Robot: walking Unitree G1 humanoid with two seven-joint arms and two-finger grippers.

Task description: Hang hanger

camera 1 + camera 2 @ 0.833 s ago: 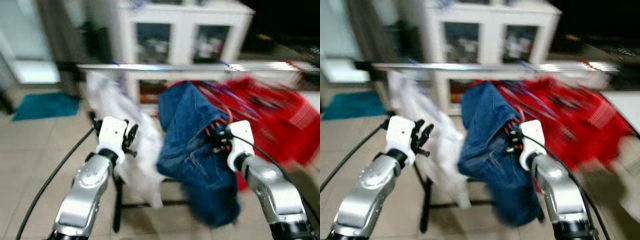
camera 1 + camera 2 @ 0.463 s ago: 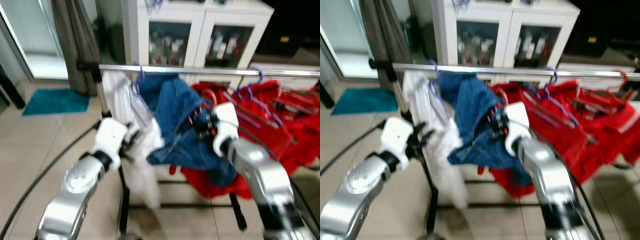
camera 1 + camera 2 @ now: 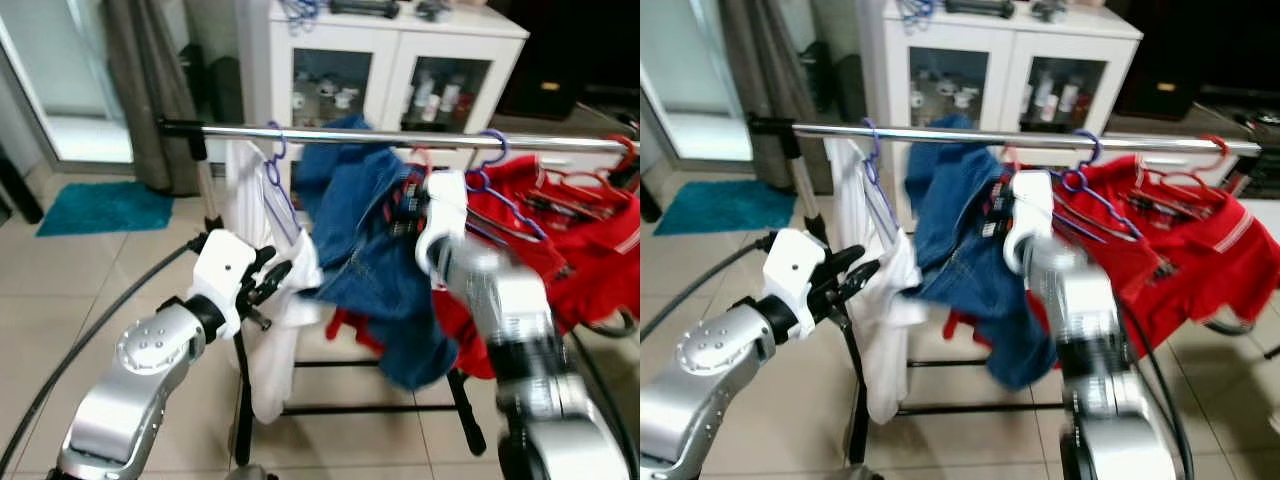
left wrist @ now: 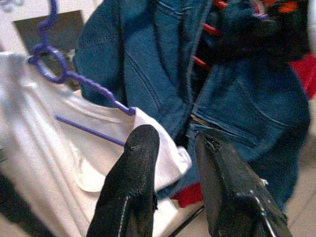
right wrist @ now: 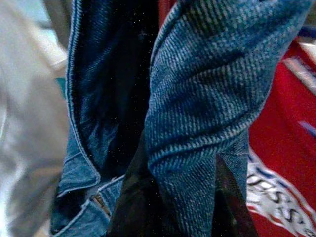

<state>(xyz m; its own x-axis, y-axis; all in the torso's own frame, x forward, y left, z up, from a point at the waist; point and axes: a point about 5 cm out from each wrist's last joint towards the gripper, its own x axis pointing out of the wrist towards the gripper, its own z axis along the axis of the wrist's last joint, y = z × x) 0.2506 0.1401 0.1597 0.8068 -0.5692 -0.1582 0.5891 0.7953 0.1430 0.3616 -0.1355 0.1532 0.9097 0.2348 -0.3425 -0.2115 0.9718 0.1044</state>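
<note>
Tiled beige floor is spreading under one metal clothes rail. Nearest, the left gripper is hovering beside one white shirt, its fingers sitting narrowly apart with nothing between them. That shirt is hanging on a purple plastic hanger. The right gripper is pinching folds of one blue denim garment, raised right up at the rail; its red hanger is peeking through the denim, hook showing just below the rail. Further right, red shirts are hanging on one purple and one red hanger. Behind, one white glass-door cabinet, grey curtain, teal mat.
</note>
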